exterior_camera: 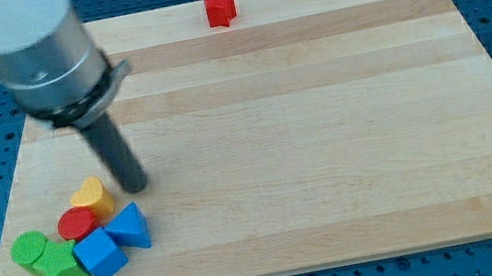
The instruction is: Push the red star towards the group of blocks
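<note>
**Red star alone at the board's far edge, group in the near-left corner**

At the view's top edge of the wooden board [325, 124], a little left of centre, sits the red star [220, 7], with bare wood all round it. Well apart from it, in the view's bottom-left corner, the group of blocks lies packed together: a yellow heart [91, 196], a red cylinder [77, 225] just below it, a blue triangle [130, 226] to the view's right, a blue cube [99, 254], a green cylinder [29, 248] and a second green block [65, 267] whose shape I cannot make out. My tip [136, 185] is moving just right of the yellow heart, near the group and far from the red star. No gripper on this arm, only the dark rod [114, 151], so nothing is clamped or held
</note>
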